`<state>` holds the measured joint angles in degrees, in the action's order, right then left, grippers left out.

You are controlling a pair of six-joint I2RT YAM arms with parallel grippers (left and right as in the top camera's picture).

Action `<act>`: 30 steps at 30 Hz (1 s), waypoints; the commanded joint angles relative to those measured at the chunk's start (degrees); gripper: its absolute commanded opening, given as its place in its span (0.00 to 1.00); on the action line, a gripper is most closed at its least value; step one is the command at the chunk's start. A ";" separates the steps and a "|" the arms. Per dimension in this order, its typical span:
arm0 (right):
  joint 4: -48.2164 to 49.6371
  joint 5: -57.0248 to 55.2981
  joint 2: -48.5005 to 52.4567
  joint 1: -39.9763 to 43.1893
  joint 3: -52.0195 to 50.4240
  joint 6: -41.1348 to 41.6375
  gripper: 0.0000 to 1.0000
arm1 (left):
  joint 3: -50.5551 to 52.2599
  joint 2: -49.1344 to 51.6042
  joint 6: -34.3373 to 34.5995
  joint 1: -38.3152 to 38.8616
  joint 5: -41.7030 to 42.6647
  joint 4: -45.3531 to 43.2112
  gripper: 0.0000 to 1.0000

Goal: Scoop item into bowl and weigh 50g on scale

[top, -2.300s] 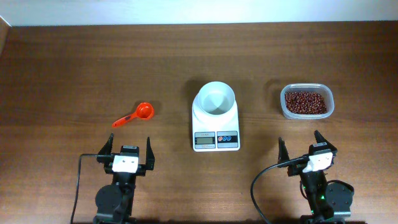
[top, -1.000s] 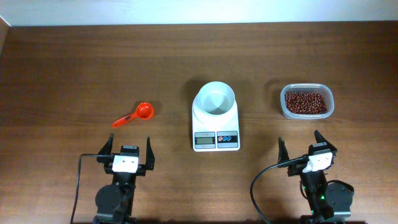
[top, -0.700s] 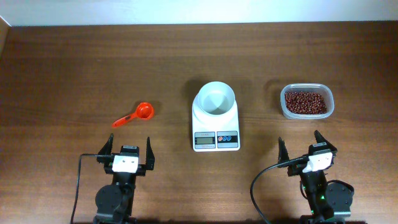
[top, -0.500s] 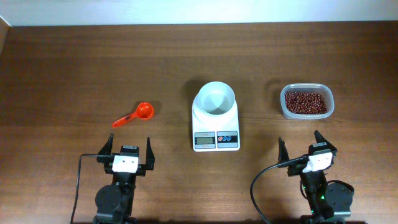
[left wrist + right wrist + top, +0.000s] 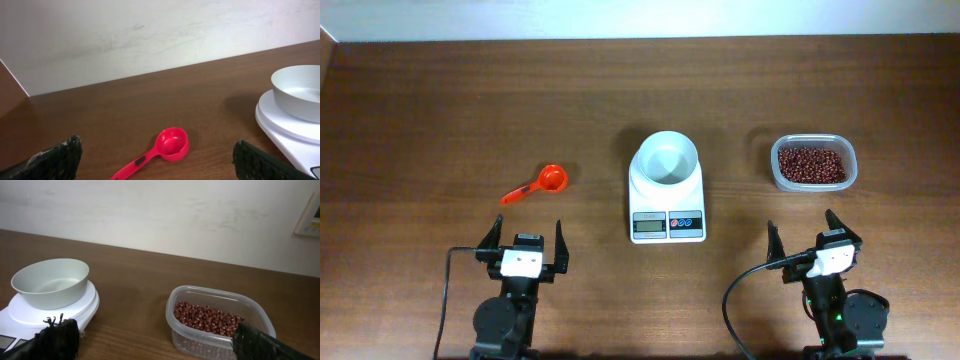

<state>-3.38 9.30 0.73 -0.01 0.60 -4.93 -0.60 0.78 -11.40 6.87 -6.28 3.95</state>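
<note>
**start layout: both grippers open, no beans moved yet**

layout, left to right. the scoop [image 5: 538,184] is lying on the table [image 5: 440,100] at the left. its cup is pointing toward the centre and its handle is angling back toward the left gripper [image 5: 529,223], so this is probably the arm meant to lift it. that gripper is resting at the near edge with its fingers [image 5: 57,159] spread apart and nothing between them. in the centre, the bowl [image 5: 667,160] is sitting on the scale [image 5: 667,226] and showing a bare inside. this placement is letting the reading build as material goes in. the display [image 5: 649,226] is facing the near edge. at the right, the beans [image 5: 811,164] are lying in the clear tub [image 5: 775,172], well apart from the scale. the right gripper [image 5: 800,222] is sitting near the tub, likewise spread and holding nothing, and is likely placed there to steady the tub.

view differences. the overhead view is giving the whole row and both grippers at once. the left wrist view is showing the scoop's hollow facing up and the bowl's side, but not the tub. the right wrist view is showing the tub's wall, with the beans sitting below its rim, but not the scoop. the display digits are too small to read overhead, and both wrist views are cutting the display off.
</note>
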 commanded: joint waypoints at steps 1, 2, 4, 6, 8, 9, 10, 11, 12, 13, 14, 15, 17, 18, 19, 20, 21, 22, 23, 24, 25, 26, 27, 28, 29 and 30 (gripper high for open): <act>-0.28 0.55 -0.31 -0.35 -0.28 -0.20 0.99 | 0.11 -0.37 -0.92 -0.28 -0.61 0.22 0.99; -0.28 0.55 -0.31 -0.35 -0.28 -0.20 0.99 | 0.11 -0.37 -0.92 -0.28 -0.61 0.22 0.99; -0.31 0.13 -0.31 -0.35 -0.28 -0.20 0.99 | 0.11 -0.37 -0.92 -0.28 -0.61 0.22 0.99; 0.17 -0.42 -0.31 -0.35 -0.28 -0.17 0.99 | 0.11 -0.37 -0.92 -0.28 -0.61 0.22 0.99; 3.32 -1.51 -0.31 -0.35 -0.28 2.40 0.99 | 0.11 -0.37 -0.92 -0.28 -0.61 0.22 0.99; 6.25 -5.79 -0.31 -0.35 -0.24 6.88 0.99 | 0.11 -0.37 -0.92 -0.28 -0.61 0.22 0.99; 9.09 -9.11 -0.31 -0.35 0.11 10.54 0.99 | 0.11 -0.37 -0.92 -0.28 -0.61 0.22 0.99; 10.91 -10.47 -0.31 -0.35 0.66 11.82 0.99 | 0.11 -0.37 -0.92 -0.28 -0.61 0.22 0.99; 12.70 -10.45 -0.31 -0.35 1.75 11.89 0.99 | 0.11 -0.37 -0.92 -0.28 -0.61 0.22 0.99; 13.31 -10.47 -0.31 -0.35 3.30 11.87 0.99 | 0.11 -0.37 -0.92 -0.28 -0.61 0.22 0.99; 12.98 -10.40 -0.31 -0.37 5.25 11.87 0.99 | 0.11 -0.37 -0.92 -0.28 -0.61 0.22 0.99; 12.48 -11.32 0.22 -0.31 8.48 11.85 0.99 | 0.11 -0.37 -0.92 -0.28 -0.61 0.22 0.99; 12.35 -12.92 2.45 -0.31 12.83 11.82 0.99 | 0.11 -0.37 -0.92 -0.28 -0.61 0.22 0.99; 12.37 -13.27 3.87 -0.31 14.69 11.76 0.99 | 0.11 -0.37 -0.92 -0.28 -0.61 0.22 0.99; 12.37 -13.16 7.78 -0.31 18.91 11.85 0.99 | 0.11 -0.37 -0.92 -0.28 -0.61 0.22 0.99; 12.37 -13.29 10.27 -0.31 21.51 11.78 0.99 | 0.11 -0.37 -0.92 -0.28 -0.61 0.22 0.99; 12.33 -13.90 14.05 -0.31 25.27 11.17 0.99 | 0.11 -0.37 -0.92 -0.28 -0.61 0.22 0.99; 12.13 -14.38 20.06 -0.31 31.06 11.17 0.99 | 0.11 -0.37 -0.92 -0.28 -0.61 0.22 0.99; 12.11 -14.51 25.94 -0.31 36.48 11.15 0.99 | 0.11 -0.37 -0.90 -0.28 -0.61 0.22 0.99; 11.41 -14.25 31.98 -0.31 42.29 11.17 0.99 | 0.11 -0.37 -0.92 -0.28 -0.61 0.22 0.99; 9.40 -13.29 37.97 -0.31 48.54 11.19 0.99 | 0.11 -0.37 -0.92 -0.28 -0.61 0.22 0.99; 5.81 -12.52 45.00 -0.31 56.76 11.19 0.99 | 0.11 -0.37 -0.92 -0.28 -0.61 0.22 0.99; 2.95 -12.55 49.42 -0.31 62.31 11.19 0.99 | 0.11 -0.37 -0.92 -0.28 -0.61 0.22 0.99; -1.36 -12.61 55.41 -0.28 70.44 11.17 0.99 | 0.11 -0.37 -0.92 -0.28 -0.61 0.22 0.99; -5.79 -12.61 62.03 -0.17 79.49 11.17 0.99 | 0.11 -0.37 -0.92 -0.28 -0.61 0.22 0.99; -10.21 -12.59 68.87 0.22 88.70 11.19 0.99 | 0.11 -0.37 -0.92 -0.28 -0.61 0.22 0.99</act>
<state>-7.86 -3.55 59.00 0.01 73.87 6.02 -0.62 0.75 -11.57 6.87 -6.35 3.95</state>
